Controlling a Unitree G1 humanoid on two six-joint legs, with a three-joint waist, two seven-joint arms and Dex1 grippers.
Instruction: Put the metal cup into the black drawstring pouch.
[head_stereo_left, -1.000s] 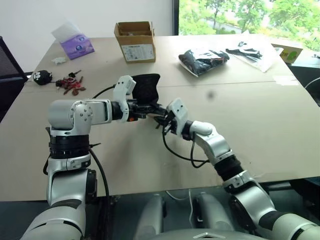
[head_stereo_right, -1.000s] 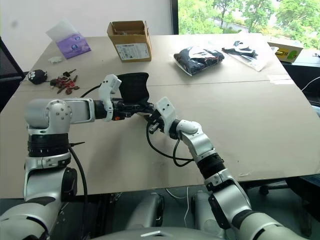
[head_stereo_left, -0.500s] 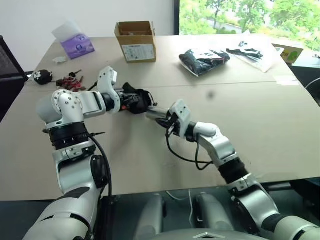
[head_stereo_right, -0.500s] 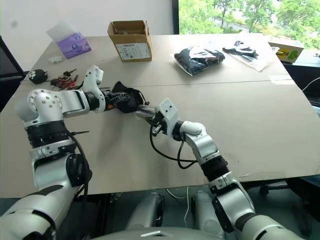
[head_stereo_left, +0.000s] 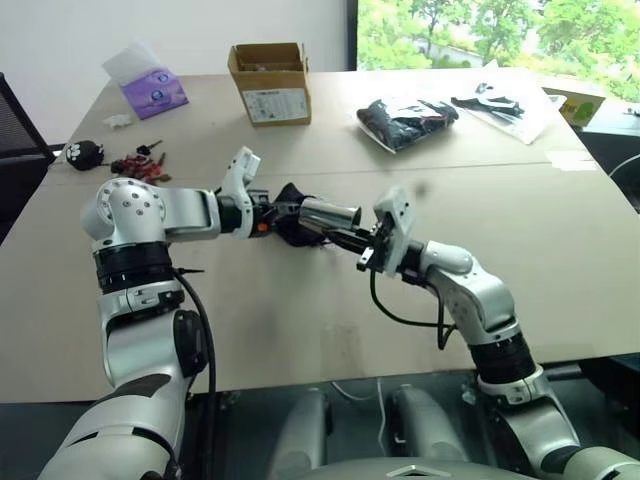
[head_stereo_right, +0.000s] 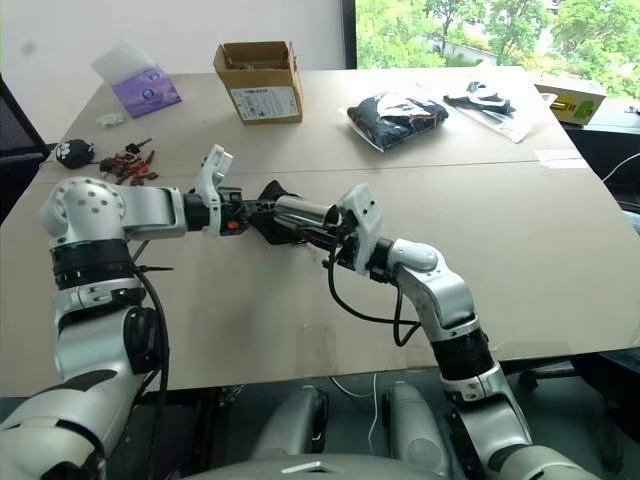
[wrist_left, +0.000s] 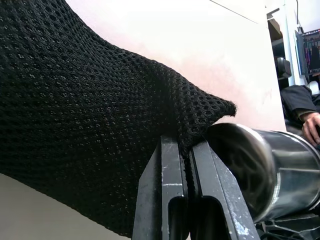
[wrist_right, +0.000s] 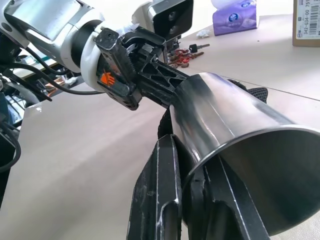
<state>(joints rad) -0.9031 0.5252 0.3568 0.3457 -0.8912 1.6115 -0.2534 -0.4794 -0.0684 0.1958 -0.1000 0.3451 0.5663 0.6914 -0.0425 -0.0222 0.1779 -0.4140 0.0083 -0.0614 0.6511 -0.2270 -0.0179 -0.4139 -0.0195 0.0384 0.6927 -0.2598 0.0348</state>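
The metal cup (head_stereo_left: 330, 213) lies on its side in the air above the table, shiny, with its open end toward my right gripper (head_stereo_left: 358, 240). That gripper is shut on the cup's rim (wrist_right: 235, 145), one finger on each side of the wall. The black drawstring pouch (head_stereo_left: 293, 225) hangs crumpled at the cup's far end. My left gripper (head_stereo_left: 276, 211) is shut on a corner of its mesh fabric (wrist_left: 75, 125), right beside the cup (wrist_left: 272, 170). Whether the cup's end is inside the pouch mouth I cannot tell.
At the far side of the table (head_stereo_left: 560, 250) stand a cardboard box (head_stereo_left: 270, 72) and a purple tissue pack (head_stereo_left: 152, 88). Keys (head_stereo_left: 140, 166) lie at the left. A clear plastic bag of black items (head_stereo_left: 405, 120) and another bag (head_stereo_left: 500, 100) lie at the back right.
My right gripper has drawn back to the right and up, and the cup now shows in full. My left wrist has rolled, and the pouch, held up flat before, now hangs crumpled.
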